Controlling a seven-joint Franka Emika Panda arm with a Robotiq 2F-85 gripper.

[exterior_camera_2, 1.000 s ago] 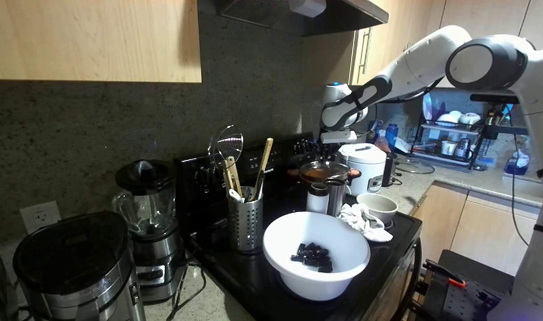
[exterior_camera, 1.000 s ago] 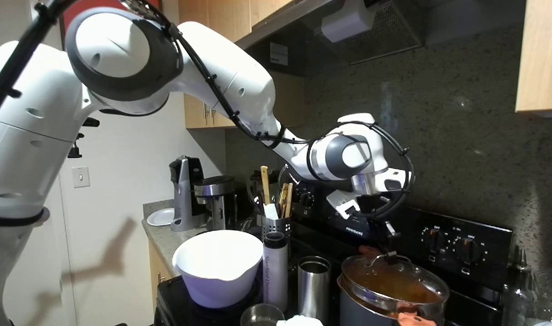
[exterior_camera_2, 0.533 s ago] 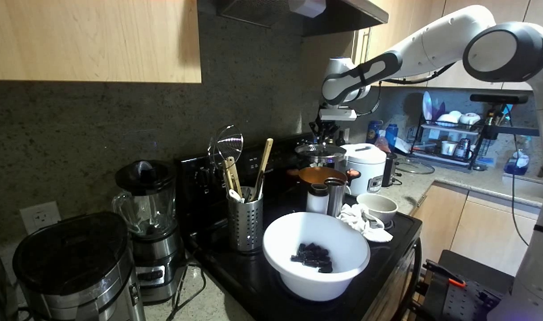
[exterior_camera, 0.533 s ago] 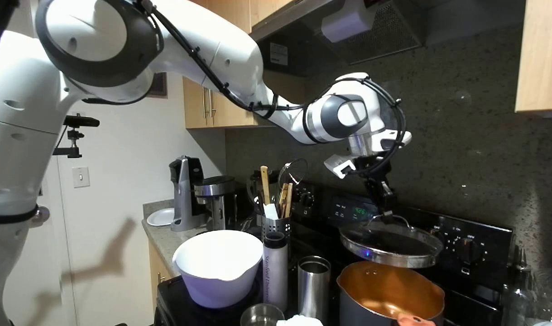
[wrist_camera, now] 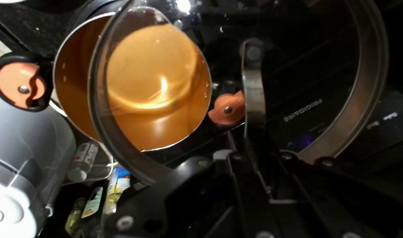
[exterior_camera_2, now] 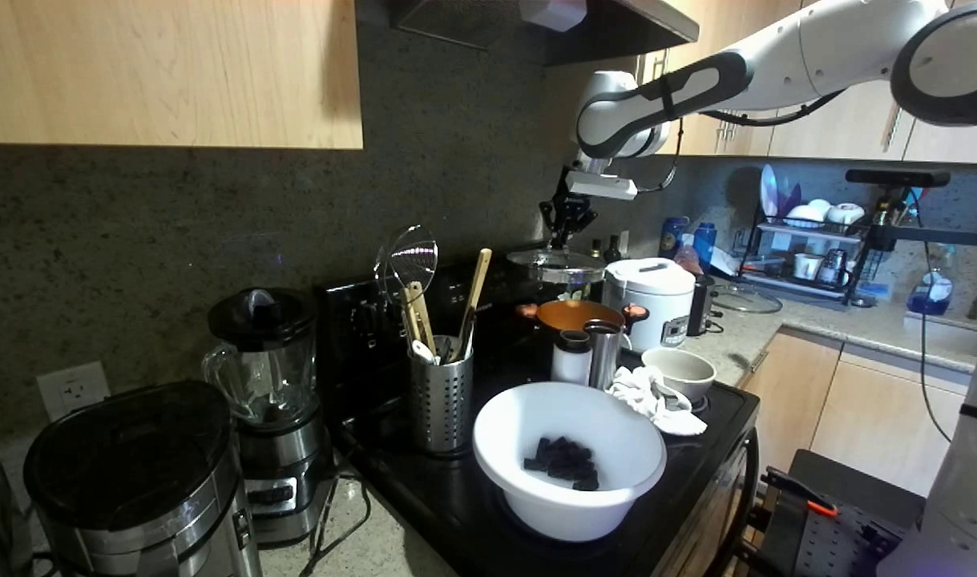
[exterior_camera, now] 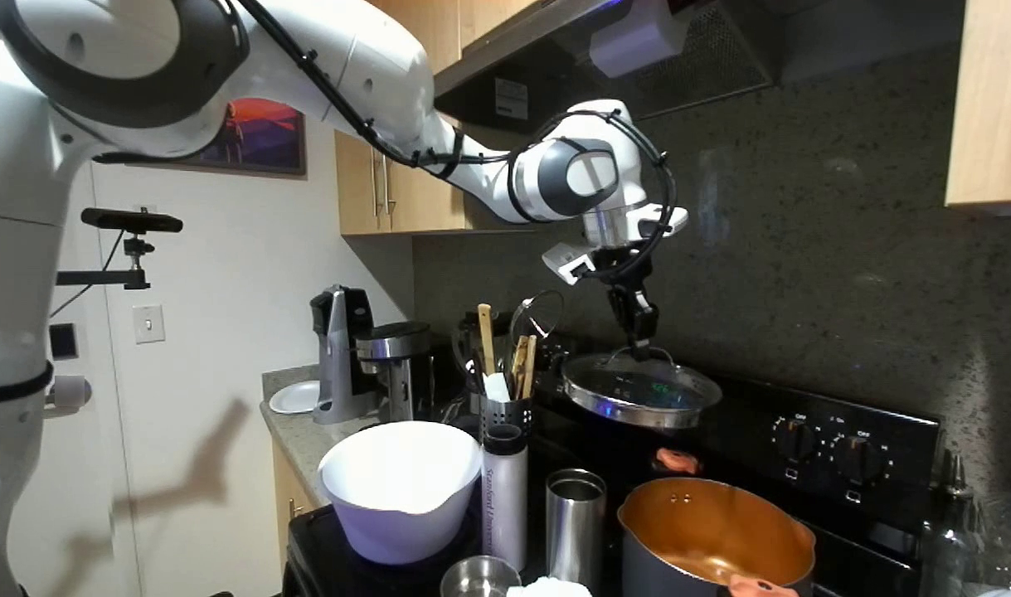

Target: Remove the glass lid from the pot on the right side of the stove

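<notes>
A black two-fingered gripper, clamped on the arched metal handle of a round, shallow-domed clear glass lid, holds it aloft near the raised back panel of a black kitchen range. The lid hangs higher than, and touches no part of, a wide round pot with a copper-orange inside and grey outer wall; the mouth stands uncovered, and the removal looks all but done. Setting down appears to come next, though nothing marks a resting place. On so narrow a strap the hold needs to be firm, as the glass could tip or swing. A slow, level path away from the panel would serve best, with room given to the perforated steel utensil holder and the tall white bottle with a black cap. Release should come only once the metal rim bears fully on something flat.
</notes>
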